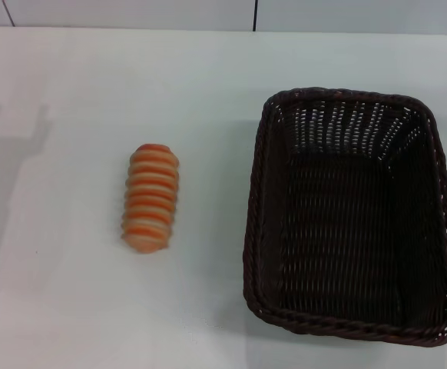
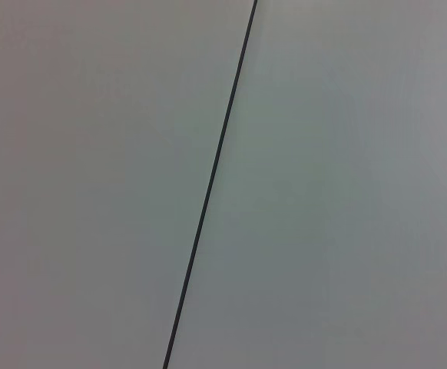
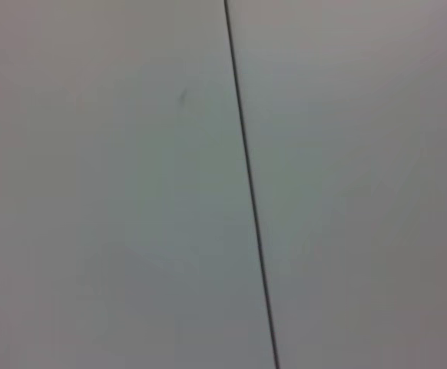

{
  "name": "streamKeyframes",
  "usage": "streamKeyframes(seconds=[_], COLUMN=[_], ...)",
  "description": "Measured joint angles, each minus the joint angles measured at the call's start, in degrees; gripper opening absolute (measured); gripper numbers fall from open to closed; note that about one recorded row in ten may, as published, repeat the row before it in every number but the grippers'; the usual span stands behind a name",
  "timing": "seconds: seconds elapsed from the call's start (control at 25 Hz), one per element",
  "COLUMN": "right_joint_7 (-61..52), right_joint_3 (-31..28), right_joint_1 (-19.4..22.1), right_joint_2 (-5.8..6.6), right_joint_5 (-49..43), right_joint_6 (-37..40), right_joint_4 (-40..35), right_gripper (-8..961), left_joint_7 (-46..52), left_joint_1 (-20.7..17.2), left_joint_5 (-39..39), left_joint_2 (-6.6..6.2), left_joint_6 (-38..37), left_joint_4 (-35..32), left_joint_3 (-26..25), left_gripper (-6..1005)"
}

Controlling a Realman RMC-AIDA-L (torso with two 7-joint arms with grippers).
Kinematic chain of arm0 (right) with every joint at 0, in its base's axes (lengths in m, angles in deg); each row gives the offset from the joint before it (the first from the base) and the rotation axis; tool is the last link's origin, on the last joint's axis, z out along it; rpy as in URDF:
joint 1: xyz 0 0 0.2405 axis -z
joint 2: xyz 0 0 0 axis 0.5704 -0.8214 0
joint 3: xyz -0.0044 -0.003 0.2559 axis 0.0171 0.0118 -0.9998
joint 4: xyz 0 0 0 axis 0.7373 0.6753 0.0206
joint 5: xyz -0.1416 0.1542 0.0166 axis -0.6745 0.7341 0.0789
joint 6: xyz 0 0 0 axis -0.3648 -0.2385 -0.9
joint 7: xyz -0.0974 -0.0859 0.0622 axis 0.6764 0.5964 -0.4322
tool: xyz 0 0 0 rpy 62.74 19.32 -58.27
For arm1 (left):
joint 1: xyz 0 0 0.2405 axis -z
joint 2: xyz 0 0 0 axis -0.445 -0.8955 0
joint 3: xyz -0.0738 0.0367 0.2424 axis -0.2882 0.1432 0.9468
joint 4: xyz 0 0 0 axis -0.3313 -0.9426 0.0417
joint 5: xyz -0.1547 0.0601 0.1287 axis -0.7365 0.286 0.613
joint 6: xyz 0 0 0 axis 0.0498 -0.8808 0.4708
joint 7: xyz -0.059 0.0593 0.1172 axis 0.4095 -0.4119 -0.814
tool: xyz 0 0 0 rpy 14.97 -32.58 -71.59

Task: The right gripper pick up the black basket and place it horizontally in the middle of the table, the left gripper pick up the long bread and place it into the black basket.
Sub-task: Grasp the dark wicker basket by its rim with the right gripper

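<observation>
The black basket (image 1: 352,215), a large dark woven wicker basket with a braided rim, stands empty on the right side of the white table (image 1: 70,307), its long side running away from me. The long bread (image 1: 151,197), an oblong loaf with orange and cream stripes facing up, lies left of the basket with a gap between them. Neither gripper shows in any view. Both wrist views show only a pale flat surface crossed by a thin dark seam (image 2: 208,200) (image 3: 250,192).
A pale wall with thin dark seams (image 1: 255,14) runs along the table's far edge. A faint shadow (image 1: 12,146) falls on the table at the far left.
</observation>
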Motion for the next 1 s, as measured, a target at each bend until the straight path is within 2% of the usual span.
streamKeyframes(seconds=[0.16,0.36,0.44,0.48,0.52,0.64,0.68,0.72,0.84,0.88,0.92,1.0], right_joint_7=[0.0,0.4,0.4,0.5,0.5,0.5,0.5,0.5,1.1,2.6,2.6,4.1], right_joint_3=[-0.2,-1.0,-1.0,-1.0,-1.0,-1.1,-1.7,-1.7,-4.6,-8.0,-8.0,-10.9], right_joint_1=[-0.7,-0.4,-0.1,0.6,0.6,2.2,3.6,3.6,5.0,5.4,5.4,6.0], right_joint_2=[0.04,0.78,1.55,2.38,2.38,3.8,4.7,4.7,5.49,5.23,5.23,4.32], right_joint_5=[0.1,-0.1,-0.2,-0.2,-0.2,-0.4,-1.5,-1.5,-6.3,-10.9,-10.9,-14.4], right_joint_6=[-2.0,-5.7,-7.9,-11.0,-11.0,-16.6,-21.6,-21.6,-30.0,-35.9,-35.9,-40.3], right_joint_4=[-0.3,-2.7,-4.0,-5.9,-5.9,-10.3,-14.1,-14.1,-19.5,-23.4,-23.4,-26.8], right_gripper=[633,632,633,633,633,634,634,634,635,635,635,635], left_joint_7=[0.0,0.2,0.0,-0.1,-0.1,-0.1,-0.1,-0.1,-0.1,-0.1,-0.1,-0.1], left_joint_1=[0.0,0.1,0.5,1.2,1.2,1.6,1.8,1.9,2.4,2.6,2.7,2.8], left_joint_5=[0.0,0.1,0.2,0.3,0.3,0.2,0.1,0.1,0.2,0.2,0.3,0.3], left_joint_2=[-0.06,-0.16,-0.16,-0.16,-0.16,-0.21,-0.22,-0.22,-0.22,-0.19,-0.14,-0.07], left_joint_6=[0.1,0.2,0.5,0.7,0.7,0.8,0.8,0.8,0.9,0.9,0.9,0.9], left_joint_4=[-0.4,-0.7,-1.3,-2.0,-2.0,-2.1,-2.2,-2.2,-2.2,-2.2,-2.2,-2.2], left_joint_3=[0.1,0.3,0.4,0.4,0.4,0.4,0.4,0.4,0.4,0.4,0.4,0.5], left_gripper=[808,807,807,807,807,807,806,806,806,806,806,806])
